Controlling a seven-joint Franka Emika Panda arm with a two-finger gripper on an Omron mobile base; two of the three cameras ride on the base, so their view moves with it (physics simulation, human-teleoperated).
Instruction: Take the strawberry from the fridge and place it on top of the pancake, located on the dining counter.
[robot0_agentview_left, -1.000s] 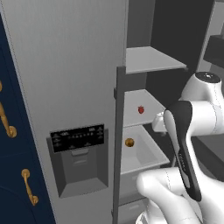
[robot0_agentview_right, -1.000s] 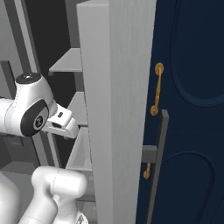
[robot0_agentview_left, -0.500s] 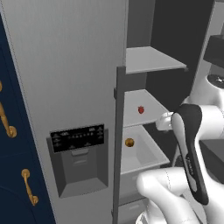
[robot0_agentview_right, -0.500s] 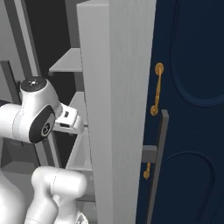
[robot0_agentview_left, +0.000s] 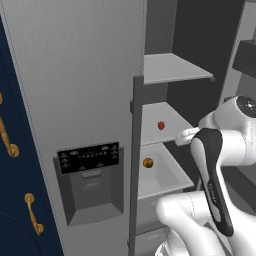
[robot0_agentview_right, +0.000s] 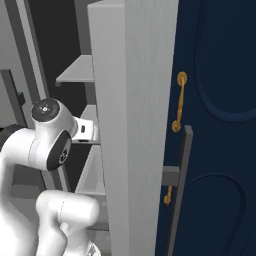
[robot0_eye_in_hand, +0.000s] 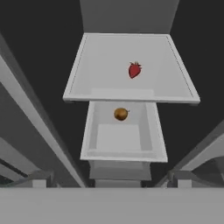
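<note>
The strawberry (robot0_agentview_left: 161, 125) (robot0_eye_in_hand: 134, 70) lies on the middle shelf (robot0_eye_in_hand: 105, 65) of the fridge (robot0_agentview_left: 75, 75), whose right door stands swung open. My gripper (robot0_eye_in_hand: 111, 178) hangs in front of the shelves, apart from the berry and looking down on it, open with nothing between its fingertips (robot0_eye_in_hand: 43, 177). From the left base view my hand (robot0_agentview_left: 186, 134) is just right of the shelf's front edge; from the right base view the hand (robot0_agentview_right: 85, 131) sits left of the grey door (robot0_agentview_right: 135, 100). The pancake and the dining counter are out of view.
An orange-brown ball (robot0_agentview_left: 148, 162) (robot0_eye_in_hand: 121, 114) sits in the white drawer (robot0_eye_in_hand: 120, 140) under the strawberry's shelf. Another shelf (robot0_agentview_left: 172, 67) is above. Navy cabinets (robot0_agentview_left: 12, 170) (robot0_agentview_right: 215, 125) with gold handles flank the fridge. The closed left door carries a black dispenser panel (robot0_agentview_left: 90, 157).
My hand has edged slightly toward the fridge shelves while the arm's upper links shifted. The jaws stayed open, and the strawberry and the ball have not moved.
</note>
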